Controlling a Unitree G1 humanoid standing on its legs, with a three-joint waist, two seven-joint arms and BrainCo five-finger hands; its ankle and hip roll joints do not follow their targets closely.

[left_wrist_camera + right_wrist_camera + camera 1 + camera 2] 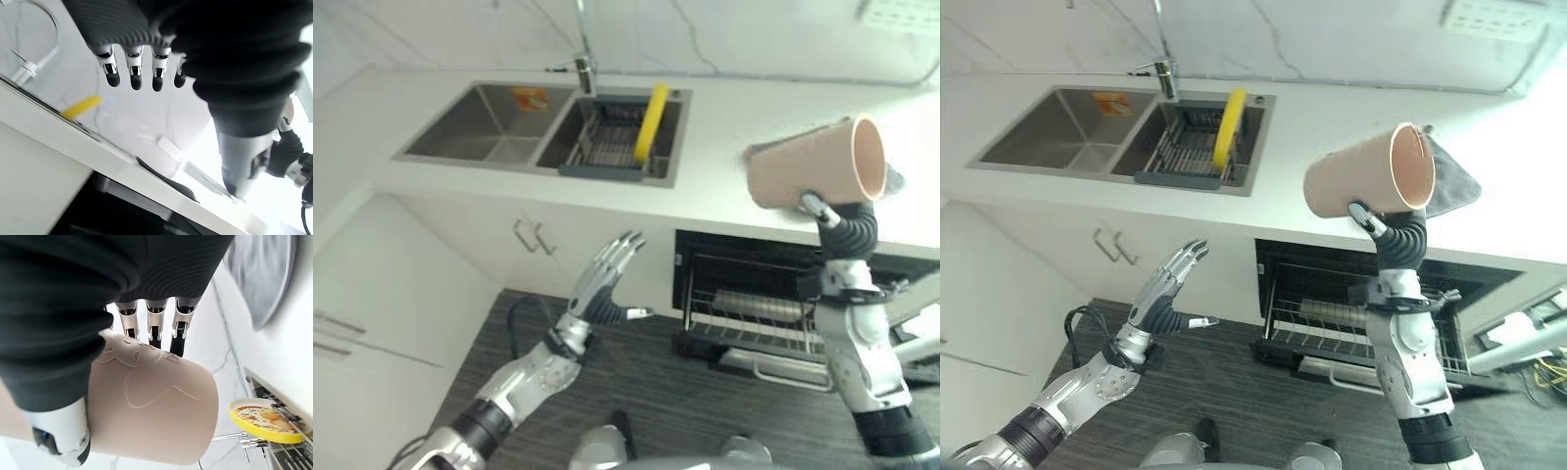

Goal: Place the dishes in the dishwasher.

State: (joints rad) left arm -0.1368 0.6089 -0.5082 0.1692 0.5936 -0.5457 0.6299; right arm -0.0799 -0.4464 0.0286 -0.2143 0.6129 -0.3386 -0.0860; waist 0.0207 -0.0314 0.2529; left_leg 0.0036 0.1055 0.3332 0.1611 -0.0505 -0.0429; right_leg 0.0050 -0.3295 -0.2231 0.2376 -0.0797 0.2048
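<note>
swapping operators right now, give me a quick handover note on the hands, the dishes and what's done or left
Right hand: raised above the counter edge, fingers and thumb curled round a beige cup held on its side, mouth facing right.
Left hand: open, empty, held in front of the cabinet below the sink.
Dishwasher: door open, rack pulled out, directly under the cup.
Yellow plate: standing on edge in the drainer in the right sink basin.
Grey cloth: on the counter behind the cup.
Done: cup picked up. Left: put the cup in the rack, then the plate.

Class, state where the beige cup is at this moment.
The beige cup lies on its side in the right hand, raised above the counter, over the open dishwasher.
</note>
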